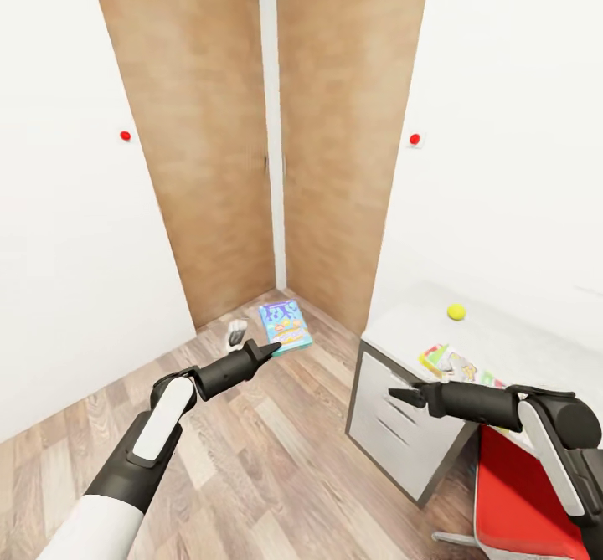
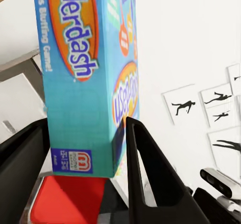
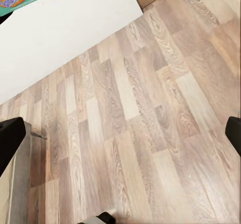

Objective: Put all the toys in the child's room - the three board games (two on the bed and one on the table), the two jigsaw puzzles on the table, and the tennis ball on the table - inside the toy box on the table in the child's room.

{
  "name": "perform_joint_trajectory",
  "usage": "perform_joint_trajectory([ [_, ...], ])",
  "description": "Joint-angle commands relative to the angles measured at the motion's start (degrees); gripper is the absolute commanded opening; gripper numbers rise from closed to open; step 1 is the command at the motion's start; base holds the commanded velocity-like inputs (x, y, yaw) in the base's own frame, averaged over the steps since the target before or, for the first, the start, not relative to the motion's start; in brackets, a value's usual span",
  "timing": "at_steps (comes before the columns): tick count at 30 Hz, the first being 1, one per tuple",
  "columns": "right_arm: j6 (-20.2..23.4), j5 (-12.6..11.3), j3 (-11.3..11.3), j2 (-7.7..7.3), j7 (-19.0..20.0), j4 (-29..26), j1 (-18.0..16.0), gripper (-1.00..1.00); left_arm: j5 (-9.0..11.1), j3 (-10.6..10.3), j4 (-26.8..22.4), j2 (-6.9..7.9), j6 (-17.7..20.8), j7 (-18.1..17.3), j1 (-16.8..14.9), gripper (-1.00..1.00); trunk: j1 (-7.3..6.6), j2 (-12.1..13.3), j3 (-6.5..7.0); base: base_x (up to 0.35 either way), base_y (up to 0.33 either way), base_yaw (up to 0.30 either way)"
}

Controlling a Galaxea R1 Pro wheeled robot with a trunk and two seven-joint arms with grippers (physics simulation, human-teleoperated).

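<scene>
One board game [image 2: 85, 78], a blue Balderdash box, sat clamped between the two dark fingers of the left gripper [image 2: 85, 148], which pressed against its broad faces near one end. From the head camera the same box [image 1: 285, 326] showed past the tip of the left arm, held out over the wood floor [image 1: 251, 459] toward a corner where brown wall panels [image 1: 218, 125] met.

The right gripper [image 1: 400, 394] reached forward with nothing in it. Its wrist camera looked down on bare floorboards, with its dark fingertips [image 3: 11, 143] well apart at the frame's edges, so it stood wide open.

As for progress, I judged the job far from finished. The tennis ball [image 1: 456, 311] rested on the white table [image 1: 402, 326] to the robot's right, and colourful flat boxes [image 1: 450, 363], probably jigsaw puzzles or a game, lay near the table's front edge, just beyond the right arm. A red chair [image 1: 515, 493] stood close beside the table. I could not spot the toy box from here, so the held game had yet to be carried to it, and the table's items remained to be packed.
</scene>
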Motion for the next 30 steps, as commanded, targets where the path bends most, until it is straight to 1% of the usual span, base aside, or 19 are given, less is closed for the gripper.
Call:
perform_joint_trajectory([
  [1, 0.23, 0.24, -2.53, -1.63, 3.81, 0.0, -0.12, 1.0, 0.51, -0.02, -0.35, 0.04, 0.17, -0.25, -0.05, -1.0, 0.04, -0.13, -0.1, 0.002, 0.0, -0.287],
  [3, 0.23, 0.24, -4.29, -2.76, 6.65, 0.0, -0.09, 1.0, 0.61, -0.02, -0.55, 0.04, 0.17, -0.45, -0.05, -1.0, 0.04, -0.13, -0.06, 0.001, 0.0, -0.288],
  [4, 0.23, 0.24, -7.38, -4.78, 11.8, -0.01, -0.02, 1.0, 0.68, -0.06, -0.81, 0.04, 0.15, -1.59, 0.01, -1.0, 0.04, -0.13, -0.03, 0.001, 0.0, -0.29],
  [5, 0.23, 0.24, -7.88, -5.13, 12.63, 0.0, -0.02, 1.0, 0.67, -0.07, -0.84, 0.04, 0.14, -1.9, 0.01, -1.0, 0.04, -0.13, -0.01, 0.0, 0.0, -0.29],
  [6, 0.23, 0.24, -7.88, -5.13, 12.63, 0.0, -0.02, 1.0, 0.67, -0.07, -0.84, 0.04, 0.14, -1.9, 0.01, -1.0, 0.04, -0.13, 0.01, 0.0, 0.0, -0.29],
  [10, 0.23, 0.24, -9.06, -5.96, 14.62, 0.0, 0.01, 1.0, 0.64, -0.09, -0.93, 0.04, 0.12, -2.61, 0.03, -1.0, 0.04, -0.13, 0.11, 0.0, 0.0, -0.29],
  [16, 0.23, 0.15, -9.66, -6.41, 15.65, 0.0, 0.02, 1.0, 0.62, -0.1, -0.97, 0.04, 0.1, -2.97, 0.04, -1.0, 0.04, -0.13, 0.25, 0.0, 0.0, -0.29],
  [30, 0.23, 0.06, -10.03, -6.61, 16.1, 0.0, 0.02, 1.0, 0.69, -0.59, -0.98, -0.11, 0.18, -3.23, 0.24, -1.0, 0.04, -0.13, 0.6, 0.0, 0.0, -0.29],
])
